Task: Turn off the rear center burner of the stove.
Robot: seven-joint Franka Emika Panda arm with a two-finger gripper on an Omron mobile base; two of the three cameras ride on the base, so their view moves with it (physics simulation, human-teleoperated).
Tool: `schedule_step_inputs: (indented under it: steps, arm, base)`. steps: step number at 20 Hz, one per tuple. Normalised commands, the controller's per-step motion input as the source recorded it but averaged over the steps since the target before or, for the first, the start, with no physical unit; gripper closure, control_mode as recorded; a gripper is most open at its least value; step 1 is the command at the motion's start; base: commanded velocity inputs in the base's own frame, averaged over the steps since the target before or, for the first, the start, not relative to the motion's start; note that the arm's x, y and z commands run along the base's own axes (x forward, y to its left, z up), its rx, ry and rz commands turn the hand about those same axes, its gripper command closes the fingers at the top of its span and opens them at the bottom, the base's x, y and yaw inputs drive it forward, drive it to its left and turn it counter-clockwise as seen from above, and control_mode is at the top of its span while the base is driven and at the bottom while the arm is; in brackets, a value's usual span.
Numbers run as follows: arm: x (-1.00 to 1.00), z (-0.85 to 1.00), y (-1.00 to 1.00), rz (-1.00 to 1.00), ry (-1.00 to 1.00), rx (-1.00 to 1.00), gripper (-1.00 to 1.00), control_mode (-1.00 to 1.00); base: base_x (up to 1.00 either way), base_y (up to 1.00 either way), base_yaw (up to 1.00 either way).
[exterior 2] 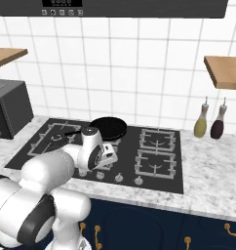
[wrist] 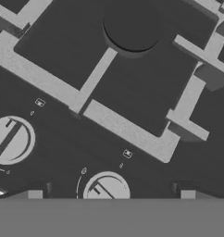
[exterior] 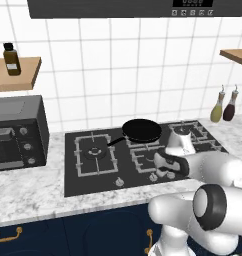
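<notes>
We had the end effector (exterior: 160, 172) poised just above a silver knob (wrist: 107, 189) on the stove (exterior: 73, 185), its spread unclear to us, judging a closing grip and turn came next.

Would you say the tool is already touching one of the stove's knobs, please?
Cannot tell. In the hand view a silver knob sits just ahead at the bottom edge, but the fingertips are hidden; in the left base view the tool hangs over the knob row, with any gap hidden.

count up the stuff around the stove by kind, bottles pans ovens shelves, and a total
bottles: 3
frying pan: 1
toaster oven: 1
wooden shelves: 2
total: 7
</notes>
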Motion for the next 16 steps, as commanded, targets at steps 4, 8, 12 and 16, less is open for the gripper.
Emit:
schedule_step_inputs:
  steps: [4,8,12,16]
  arm:
    - [0.00,-0.38,-0.07,0.00,0.07,0.00,-1.00,-1.00]
    - [0.00,-0.10,-0.03,0.00,0.01,0.00,-1.00,-1.00]
    - [-0.69,-0.02,-0.09,0.05,-0.21,0.00,-1.00,-1.00]
    - [-0.27,0.00,0.00,0.03,-0.13,0.00,-1.00,-1.00]
  base:
    - [0.00,0.00,0.00]
    - [0.00,0.00,0.00]
    - [0.00,0.00,0.00]
    - [0.00,0.00,0.00]
